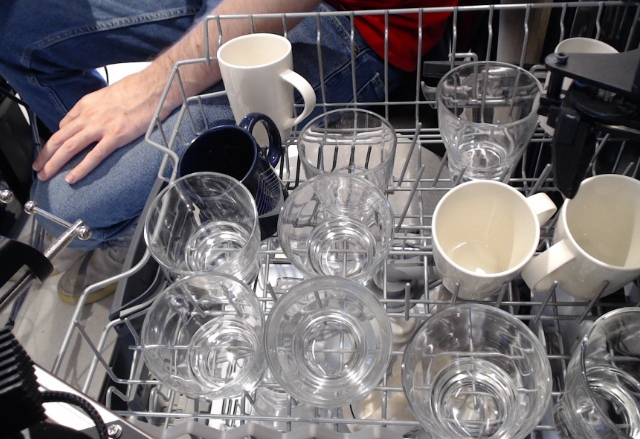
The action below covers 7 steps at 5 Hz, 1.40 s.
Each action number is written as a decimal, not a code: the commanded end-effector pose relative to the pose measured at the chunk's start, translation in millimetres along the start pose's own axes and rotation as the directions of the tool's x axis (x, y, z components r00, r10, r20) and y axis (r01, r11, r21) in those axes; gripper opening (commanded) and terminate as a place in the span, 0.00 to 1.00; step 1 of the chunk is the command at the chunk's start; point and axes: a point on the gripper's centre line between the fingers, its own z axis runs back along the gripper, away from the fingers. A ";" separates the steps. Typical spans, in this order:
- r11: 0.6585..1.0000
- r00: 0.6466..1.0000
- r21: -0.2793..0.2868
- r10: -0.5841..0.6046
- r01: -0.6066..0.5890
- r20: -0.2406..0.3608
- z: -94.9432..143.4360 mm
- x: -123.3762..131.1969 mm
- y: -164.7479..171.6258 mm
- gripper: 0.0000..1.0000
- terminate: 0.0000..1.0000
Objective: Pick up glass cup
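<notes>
Several clear glass cups stand upright in a wire dishwasher rack [180, 69]. One glass cup [488, 119] is at the back right, one [347, 147] at the back middle and one [335, 227] in the centre. Others sit at the left [203, 227] and along the front [328, 339]. A black part that looks like my gripper [585, 109] hangs at the right edge, just right of the back-right glass and apart from it. Its fingers are not clear, and I see nothing held.
A white mug [258, 77] and a dark blue mug [232, 159] stand at the back left. Two white mugs [485, 237] [600, 234] lie tilted at the right. A person sits behind the rack with a hand [95, 124] on one knee. Black equipment [20, 379] is at the bottom left.
</notes>
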 end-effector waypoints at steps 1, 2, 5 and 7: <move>1.000 1.000 0.000 0.000 0.000 0.000 0.0 0.0 0.0 1.00 0.00; 0.999 1.000 -0.036 -0.030 0.030 -0.003 -12.6 14.5 2.7 1.00 0.00; 0.984 0.990 -0.119 -0.124 0.131 0.060 -52.7 38.2 12.8 1.00 0.00; 0.985 0.980 -0.121 -0.099 0.121 0.171 -81.9 47.3 11.5 1.00 0.00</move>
